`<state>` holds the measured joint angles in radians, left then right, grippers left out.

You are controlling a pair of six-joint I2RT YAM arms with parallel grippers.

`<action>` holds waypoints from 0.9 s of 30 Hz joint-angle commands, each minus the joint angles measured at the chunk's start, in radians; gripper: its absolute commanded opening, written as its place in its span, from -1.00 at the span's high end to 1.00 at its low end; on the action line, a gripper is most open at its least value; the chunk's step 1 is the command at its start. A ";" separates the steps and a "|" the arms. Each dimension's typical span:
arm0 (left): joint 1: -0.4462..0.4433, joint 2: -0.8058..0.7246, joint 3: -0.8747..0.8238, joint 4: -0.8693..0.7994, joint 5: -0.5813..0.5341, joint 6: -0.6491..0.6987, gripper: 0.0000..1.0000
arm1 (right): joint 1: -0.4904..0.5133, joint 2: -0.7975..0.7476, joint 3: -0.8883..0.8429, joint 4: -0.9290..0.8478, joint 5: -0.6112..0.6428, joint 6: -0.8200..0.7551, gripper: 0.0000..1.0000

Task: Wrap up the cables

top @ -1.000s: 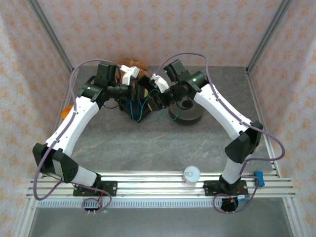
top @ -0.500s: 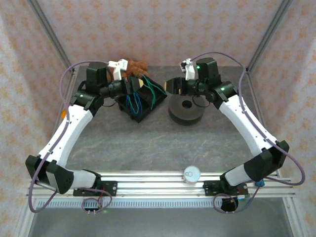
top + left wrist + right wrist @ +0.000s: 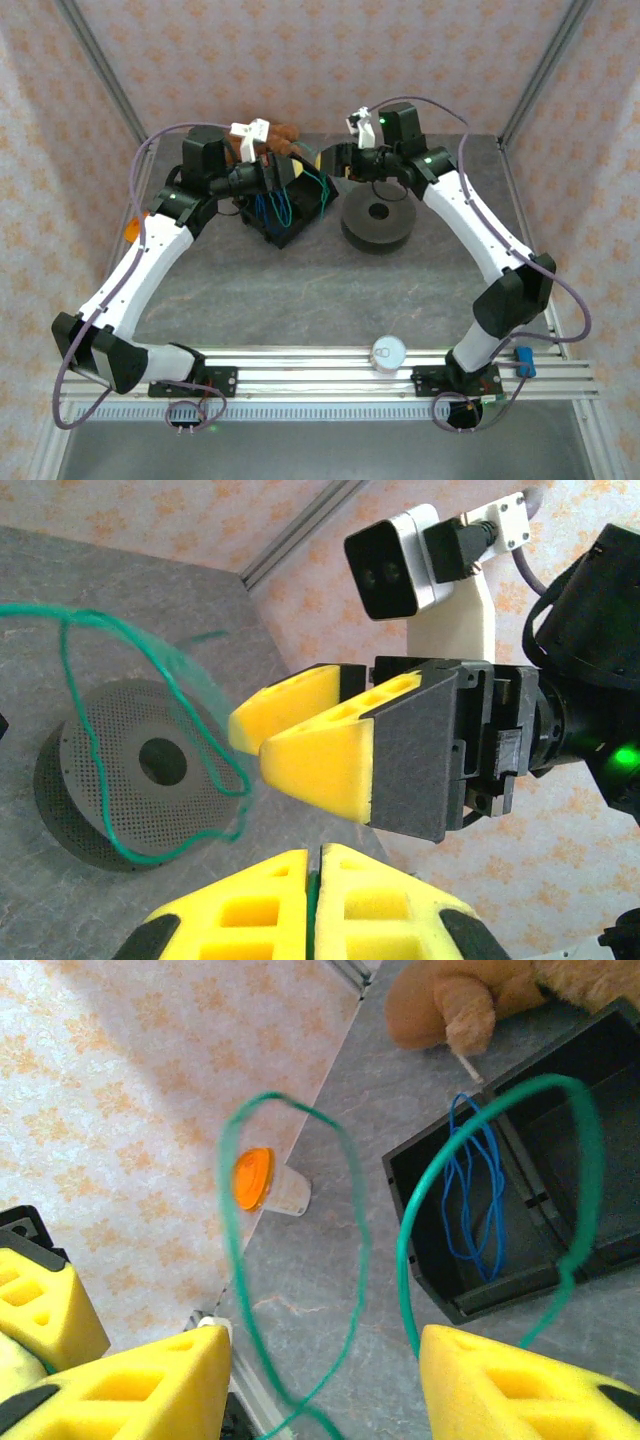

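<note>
Two cables, and the wrist cams split the story. Right wrist view: the right pincer (image 3: pixel 322 1360) has its fingers well apart, gripping nothing, and the green cable (image 3: pixel 402 1260) hangs in big springy hoops right through the gap. Beyond the hoops, the blue cable (image 3: pixel 470 1200) lies in a long skinny bundle inside a black box (image 3: pixel 500 1295), down below the pincer. Left wrist view gives what that one can't: the left pincer (image 3: pixel 318 875) is squeezed fully closed with a sliver of green nipped in the seam. The thin loops trail off its tips in mid-air, the right pincer's tips sit just past them, and a grey spool (image 3: pixel 110 810) sits behind. Top view has both pincers nearly tip to tip.
</note>
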<state>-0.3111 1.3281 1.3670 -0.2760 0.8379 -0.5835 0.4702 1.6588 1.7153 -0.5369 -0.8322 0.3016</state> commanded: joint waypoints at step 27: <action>-0.066 0.024 0.030 -0.002 0.027 0.031 1.00 | 0.036 0.105 0.184 -0.161 0.029 -0.032 0.12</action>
<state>-0.3679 1.3640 1.3663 -0.2806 0.8497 -0.5751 0.5049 1.7782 1.8668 -0.6598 -0.8459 0.3016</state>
